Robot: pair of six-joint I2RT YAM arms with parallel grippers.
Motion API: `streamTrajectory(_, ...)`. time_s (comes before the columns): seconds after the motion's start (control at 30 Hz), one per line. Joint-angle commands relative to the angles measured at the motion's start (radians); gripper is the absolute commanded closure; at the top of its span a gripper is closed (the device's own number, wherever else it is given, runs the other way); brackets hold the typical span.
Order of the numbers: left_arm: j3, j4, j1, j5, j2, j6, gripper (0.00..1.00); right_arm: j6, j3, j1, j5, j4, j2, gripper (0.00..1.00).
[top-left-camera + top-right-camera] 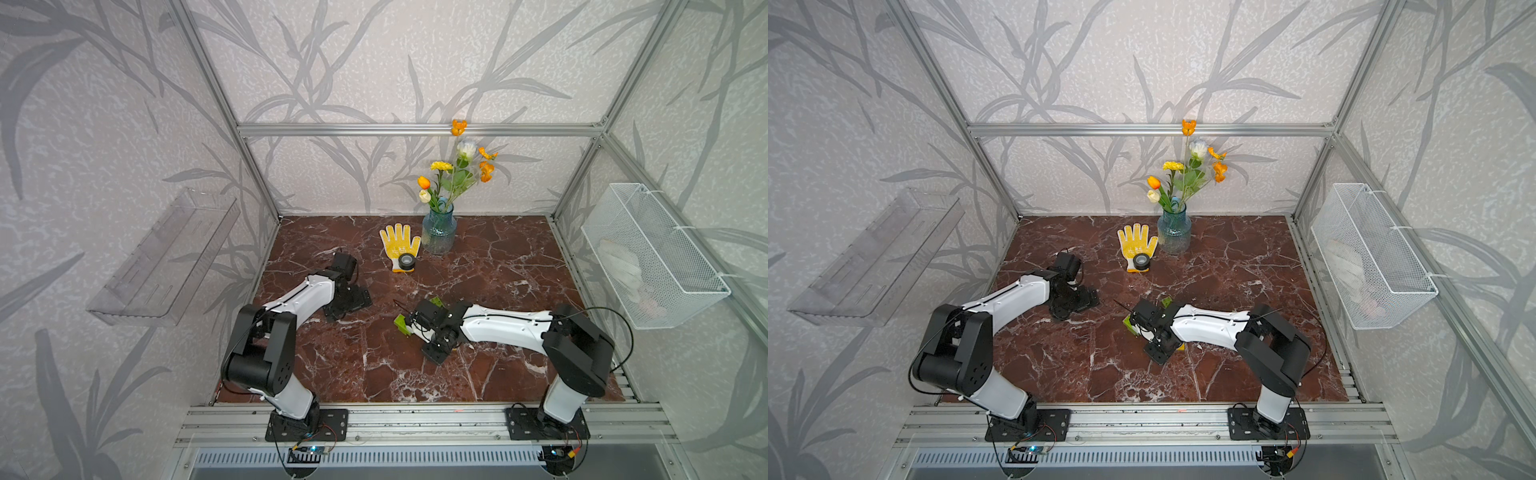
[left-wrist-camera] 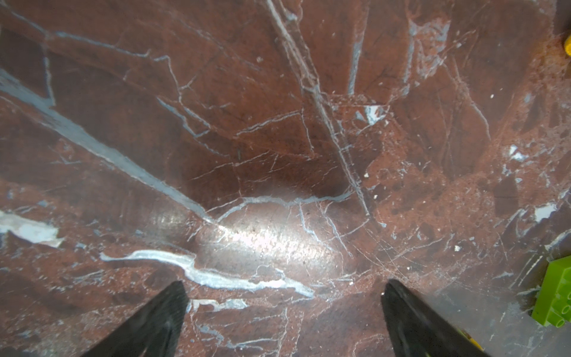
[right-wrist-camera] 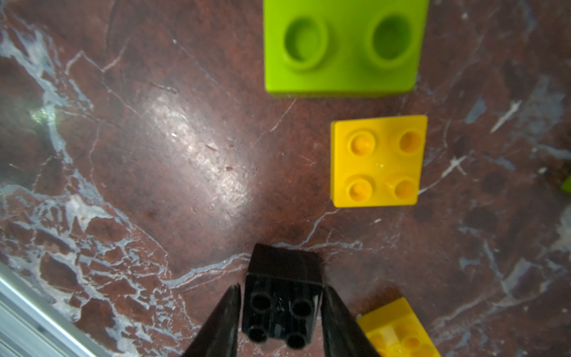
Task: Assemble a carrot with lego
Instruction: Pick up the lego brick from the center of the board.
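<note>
The lego lies loose on the marble table [image 1: 498,266]; no joined carrot is in view. In the right wrist view my right gripper [image 3: 282,287] has its fingers closed in on both sides of a black square brick [image 3: 281,309] that rests on the table. Past it lie a yellow square brick [image 3: 377,160] and a lime-green brick [image 3: 340,46]. A second yellow brick [image 3: 398,330] lies beside one finger. In both top views my right gripper [image 1: 434,353] [image 1: 1158,351] covers the black brick, with green bricks [image 1: 401,323] [image 1: 1166,302] at its sides. My left gripper [image 2: 284,287] [image 1: 349,297] is open over bare marble.
A yellow glove [image 1: 399,243] with a black tape roll [image 1: 406,262] on it lies at the back, next to a glass vase [image 1: 438,232] of flowers. A wire basket [image 1: 652,257] hangs on the right wall and a clear shelf [image 1: 166,257] on the left.
</note>
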Motion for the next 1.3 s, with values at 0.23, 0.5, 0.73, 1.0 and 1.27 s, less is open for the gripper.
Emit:
streamTrajectory(0.23,0.018,-0.011,-0.005,-0.005,0.014,0.013,0.01,0.004,0.024,0.007,0.03,-0.023,-0.026,0.6)
streamTrajectory(0.5,0.02,-0.006,-0.005,-0.005,0.019,0.016,0.01,-0.033,0.171,0.006,0.082,-0.126,-0.067,0.62)
streamTrajectory(0.73,0.019,-0.01,-0.005,-0.004,0.013,0.015,0.0,-0.076,0.324,-0.003,0.082,-0.157,0.045,0.62)
streamTrajectory(1.0,0.022,-0.014,-0.005,-0.009,0.007,0.022,0.0,-0.096,0.434,-0.022,0.072,-0.155,0.158,0.62)
streamTrajectory(1.27,0.024,-0.012,-0.005,-0.006,0.011,0.023,0.0,-0.089,0.434,-0.024,0.096,-0.12,0.162,0.62)
